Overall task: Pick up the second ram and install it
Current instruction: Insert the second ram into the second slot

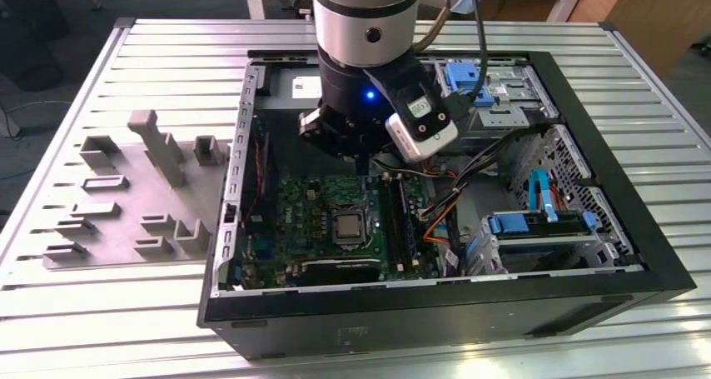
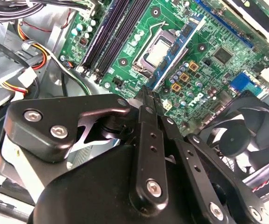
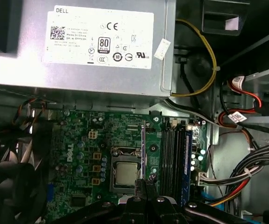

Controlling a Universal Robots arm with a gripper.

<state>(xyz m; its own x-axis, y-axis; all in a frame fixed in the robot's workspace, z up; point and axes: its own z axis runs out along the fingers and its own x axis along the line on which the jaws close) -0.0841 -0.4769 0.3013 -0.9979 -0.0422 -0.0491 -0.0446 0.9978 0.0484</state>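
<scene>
Big slatted metal table [image 1: 166, 54] with an open PC case [image 1: 444, 304] lying flat on it, and a grey fixture tray [image 1: 122, 204] just beside the case on the exterior view's left. The arm [image 1: 367, 29] comes straight down into the middle of the case.

Inside, in the first wrist view, there's the silver power supply [image 3: 78, 65] along one edge of the green motherboard [image 3: 78, 135]. The second wrist view catches a black fan [image 2: 246, 126] at the board's edge.

The gripper [image 2: 149, 95] hangs over the board, its fingers pinched tight on the second ram [image 2: 178, 49]. That's the thin blue-green stick, and both wrist views see it sticking out past the fingertips, nearly edge-on in the first. It sits in the air close to the CPU socket [image 3: 125, 170] and apart from the long black memory slots [image 3: 171, 154], not seated in any of them. Can't tell how far it is above the board.
</scene>
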